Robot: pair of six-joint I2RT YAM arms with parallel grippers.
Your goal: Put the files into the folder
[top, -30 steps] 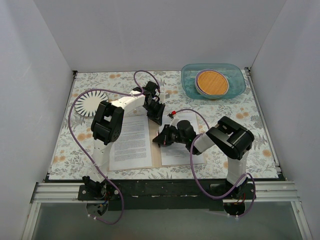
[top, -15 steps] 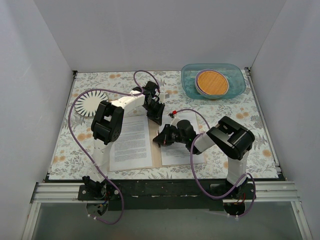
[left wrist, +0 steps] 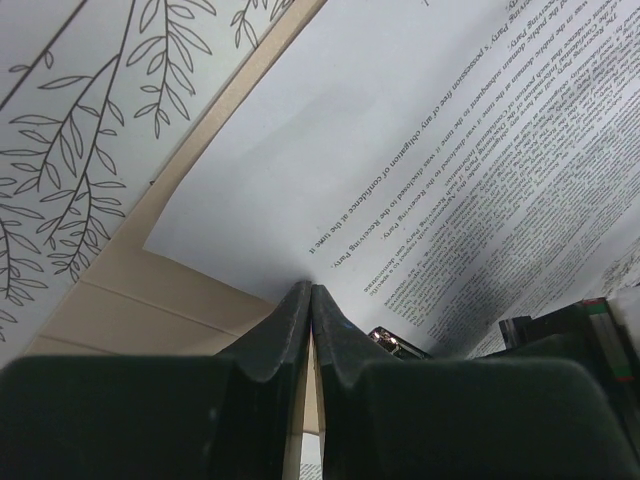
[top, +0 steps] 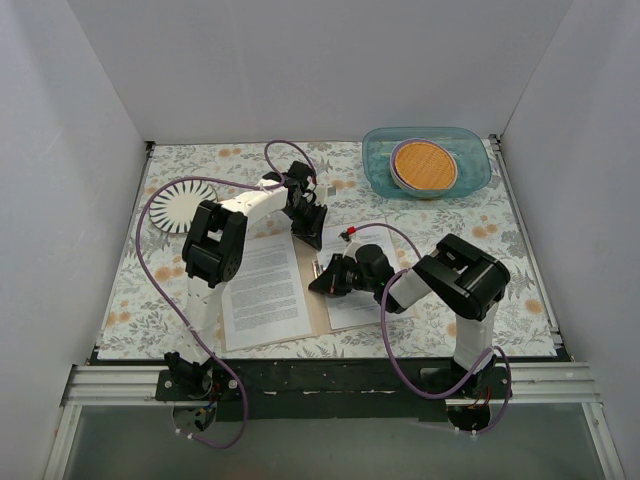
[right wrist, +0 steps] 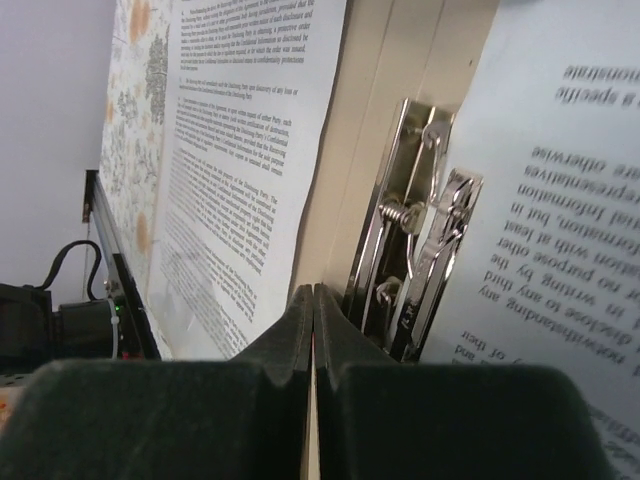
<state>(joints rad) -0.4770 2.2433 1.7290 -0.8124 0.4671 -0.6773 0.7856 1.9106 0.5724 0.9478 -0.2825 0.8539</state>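
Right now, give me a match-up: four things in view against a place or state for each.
Things:
1 striped disc
2 blue tub
3 metal clip
4 right gripper

Places or states:
a fingers closed together
b far right of the table
c far left of the table
d on the folder spine

Pairs: 1-c, 2-b, 3-d, 4-a

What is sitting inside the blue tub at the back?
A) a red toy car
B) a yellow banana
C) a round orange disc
C, because a round orange disc lies in the blue tub at the back right.
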